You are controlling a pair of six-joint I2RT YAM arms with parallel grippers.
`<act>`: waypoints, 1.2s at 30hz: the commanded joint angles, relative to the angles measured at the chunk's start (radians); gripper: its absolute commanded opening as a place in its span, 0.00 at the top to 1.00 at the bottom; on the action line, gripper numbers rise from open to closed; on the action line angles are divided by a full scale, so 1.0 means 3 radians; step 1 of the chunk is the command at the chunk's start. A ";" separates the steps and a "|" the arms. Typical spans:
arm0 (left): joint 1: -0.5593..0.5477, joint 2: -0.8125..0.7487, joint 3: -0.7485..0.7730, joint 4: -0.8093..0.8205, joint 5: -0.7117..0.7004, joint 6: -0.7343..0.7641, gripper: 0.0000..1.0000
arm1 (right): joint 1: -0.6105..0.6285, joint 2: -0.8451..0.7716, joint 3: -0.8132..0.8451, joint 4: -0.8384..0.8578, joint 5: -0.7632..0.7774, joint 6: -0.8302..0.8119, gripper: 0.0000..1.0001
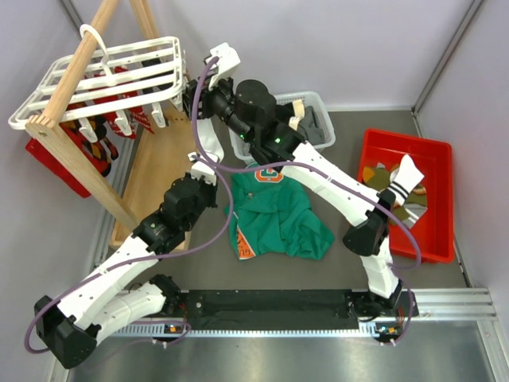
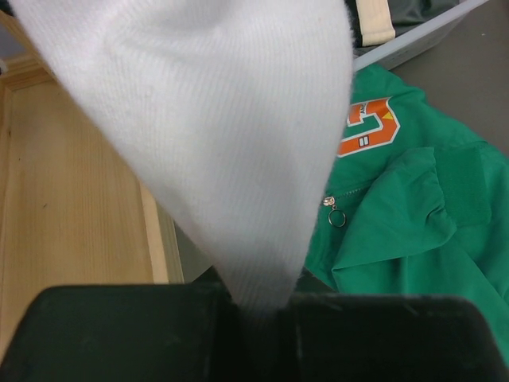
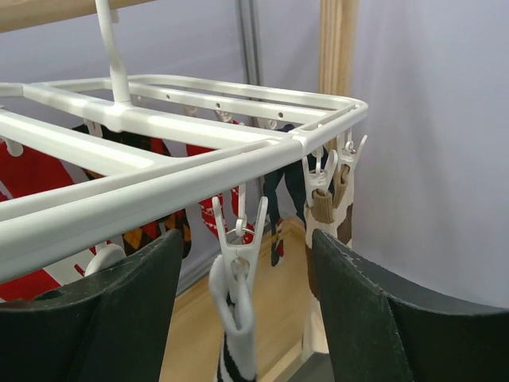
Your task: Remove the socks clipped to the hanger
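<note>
Upper end of the white sock (image 2: 223, 135) beyond the left-wrist view's edge

White sock (image 2: 215, 143): finely ribbed knit cloth, matt, slightly fuzzy. Green shirt (image 2: 413, 207): smooth cloth, soft creases; orange print flat, matt; zip pull (image 2: 337, 216) shiny metal. Hanger (image 3: 159, 171): white plastic, smooth, glossy; clips (image 3: 238, 239) same plastic. Rack (image 1: 79, 169): pale bare wood, smooth, faint grain. Red bin (image 1: 440, 223): glossy plastic. Basket (image 1: 322, 127): pale grey plastic, smooth. Bench (image 1: 350, 131): dark grey, matt.

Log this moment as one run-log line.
left pincer: shut on white sock | right pincer: open, facing clip on hanger | status: other socks clipped
</note>
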 commanded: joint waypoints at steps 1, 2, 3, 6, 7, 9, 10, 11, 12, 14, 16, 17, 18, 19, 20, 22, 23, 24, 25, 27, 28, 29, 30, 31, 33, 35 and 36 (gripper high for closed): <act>-0.0006 -0.0015 0.0105 0.0220 0.0009 0.0046 1.00 | 0.0049 -0.0011 0.0097 0.0090 -0.0067 -0.0036 0.35; -0.0006 -0.0015 0.0100 0.0225 0.0014 0.0041 1.00 | 0.0044 0.0005 0.0107 0.0090 -0.0046 -0.0041 0.36; -0.0006 -0.0015 0.0105 0.0225 0.0019 0.0041 1.00 | 0.0049 0.0005 0.0112 0.0090 -0.0026 -0.0046 0.36; -0.0006 -0.0005 0.0105 0.0230 0.0044 0.0041 1.00 | 0.0044 0.0045 0.0143 0.0090 -0.0026 -0.0066 0.38; -0.0006 -0.0005 0.0105 0.0230 0.0050 0.0041 1.00 | 0.0049 0.0046 0.0148 0.0085 -0.0031 -0.0066 0.38; -0.0006 -0.0005 0.0105 0.0230 0.0050 0.0041 1.00 | 0.0049 0.0066 0.0158 0.0085 -0.0021 -0.0077 0.38; -0.0006 0.0001 0.0105 0.0230 0.0055 0.0041 1.00 | 0.0049 0.0071 0.0158 0.0090 -0.0026 -0.0082 0.39; -0.0006 -0.0004 0.0100 0.0235 0.0060 0.0041 1.00 | 0.0054 0.0081 0.0158 0.0106 -0.0026 -0.0087 0.39; -0.0006 0.0006 0.0095 0.0235 0.0070 0.0046 1.00 | 0.0049 0.0081 0.0163 0.0116 -0.0041 -0.0092 0.39; -0.0006 0.0011 0.0095 0.0235 0.0090 0.0041 1.00 | 0.0049 0.0102 0.0163 0.0157 -0.0066 -0.0102 0.39; -0.0006 0.0011 0.0100 0.0235 0.0111 0.0041 1.00 | 0.0049 0.0112 0.0163 0.0167 -0.0061 -0.0102 0.41; -0.0006 0.0006 0.0095 0.0235 0.0116 0.0046 1.00 | 0.0049 0.0112 0.0163 0.0162 -0.0051 -0.0102 0.42; -0.0006 0.0001 0.0084 0.0240 0.0121 0.0041 1.00 | 0.0044 0.0127 0.0163 0.0278 -0.0056 -0.0102 0.42; -0.0006 -0.0004 0.0079 0.0246 0.0136 0.0041 1.00 | 0.0049 0.0132 0.0163 0.0315 -0.0051 -0.0102 0.44; -0.0006 -0.0005 0.0069 0.0256 0.0137 0.0041 1.00 | 0.0049 0.0138 0.0163 0.0346 -0.0056 -0.0102 0.45; -0.0006 -0.0010 0.0069 0.0251 0.0142 0.0046 1.00 | 0.0049 0.0153 0.0163 0.0437 -0.0072 -0.0102 0.46; -0.0006 -0.0010 0.0069 0.0251 0.0152 0.0046 1.00 | 0.0049 0.0158 0.0168 0.0463 -0.0077 -0.0102 0.46; -0.0006 -0.0015 0.0069 0.0251 0.0152 0.0041 1.00 | 0.0049 0.0163 0.0168 0.0494 -0.0077 -0.0102 0.47; -0.0006 -0.0010 0.0064 0.0251 0.0152 0.0041 1.00 | 0.0049 0.0178 0.0168 0.0540 -0.0072 -0.0102 0.47; -0.0006 -0.0010 0.0059 0.0256 0.0157 0.0041 1.00 | 0.0049 0.0199 0.0183 0.0561 -0.0056 -0.0092 0.49; -0.0006 -0.0015 0.0054 0.0256 0.0157 0.0041 1.00 | 0.0049 0.0219 0.0209 0.0566 -0.0051 -0.0092 0.52; -0.0006 -0.0020 0.0054 0.0256 0.0162 0.0041 1.00 | 0.0049 0.0225 0.0224 0.0576 -0.0036 -0.0082 0.56; -0.0006 -0.0020 0.0049 0.0261 0.0162 0.0041 1.00 | 0.0049 0.0240 0.0235 0.0576 -0.0016 -0.0082 0.72; -0.0006 -0.0020 0.0038 0.0256 0.0162 0.0041 1.00 | 0.0049 0.0245 0.0255 0.0566 -0.0005 -0.0082 0.81; -0.0006 -0.0030 0.0038 0.0246 0.0157 0.0046 1.00 | 0.0054 0.0250 0.0255 0.0576 0.0036 -0.0082 1.00; -0.0006 -0.0035 0.0028 0.0251 0.0152 0.0041 1.00 | 0.0049 0.0240 0.0250 0.0566 0.0061 -0.0082 1.00; -0.0006 -0.0050 0.0028 0.0251 0.0147 0.0041 1.00 | 0.0049 0.0235 0.0250 0.0566 0.0061 -0.0082 1.00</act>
